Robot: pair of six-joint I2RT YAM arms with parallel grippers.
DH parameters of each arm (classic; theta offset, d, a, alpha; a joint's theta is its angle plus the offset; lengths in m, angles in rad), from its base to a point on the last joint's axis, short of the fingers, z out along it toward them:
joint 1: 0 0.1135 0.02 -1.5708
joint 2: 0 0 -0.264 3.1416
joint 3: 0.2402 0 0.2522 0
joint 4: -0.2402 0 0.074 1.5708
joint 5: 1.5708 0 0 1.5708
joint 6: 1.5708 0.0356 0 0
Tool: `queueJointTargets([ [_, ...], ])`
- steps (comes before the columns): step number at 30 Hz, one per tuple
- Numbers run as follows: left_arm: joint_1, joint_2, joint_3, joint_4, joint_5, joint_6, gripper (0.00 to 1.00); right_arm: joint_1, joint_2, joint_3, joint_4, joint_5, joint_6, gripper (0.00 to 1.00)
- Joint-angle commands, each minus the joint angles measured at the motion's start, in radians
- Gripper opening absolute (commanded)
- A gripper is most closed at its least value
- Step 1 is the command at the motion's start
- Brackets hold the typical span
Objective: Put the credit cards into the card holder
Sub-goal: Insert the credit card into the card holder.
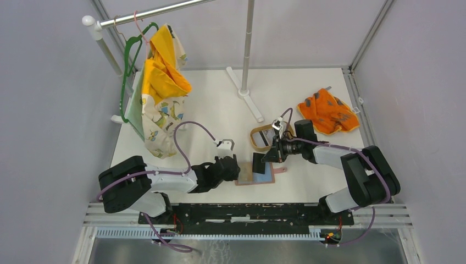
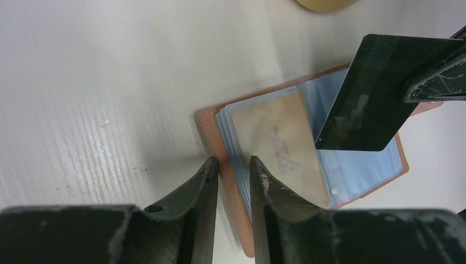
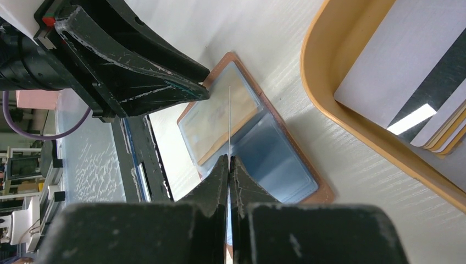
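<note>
- Right pincer: clenched tight on 1 dark card, gripped by one end and seen edge-on from its own camera; the card's free end reaches out just ahead of the fingertips.
- Straight below that free end: the open wallet, lying flat on the table with its blue-grey pockets up and its reddish-brown cover showing round the rim; the dark card hangs over the pockets and, as far as I can see, is in none of them yet.
- Just past the card's tip, on the half of the wallet farther from the right pincer: 1 yellowish card sits behind a clear pocket; I count that as 1 card done.
- Across the wallet from the right pincer: the left pincer, at the wallet's outer edge; its jaws stand a little apart with the stitched edge showing in the gap; I cannot tell whether they pinch that edge or only straddle it; my guess is that it is there to steady the wallet.
- Just behind the right pincer, near the wallet but apart from it: the wooden tray, holding the spare cards; 1 white with a dark stripe, and tan edges stacked beside it; at least 3 wait there.
- My reading: the task is at an early stage; 1 card pocketed, 1 in hand about to go in, the tray's stack left to move.
</note>
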Motion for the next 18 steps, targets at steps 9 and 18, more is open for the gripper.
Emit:
queueJointTargets([
  [9, -0.021, -0.059, -0.019, -0.089, -0.006, -0.033, 0.48, -0.051, -0.042, -0.031, 0.061, -0.034, 0.047, 0.00],
  [18, -0.024, -0.219, -0.109, -0.015, 0.075, -0.041, 0.59, -0.084, -0.114, -0.183, 0.316, -0.110, 0.235, 0.00],
])
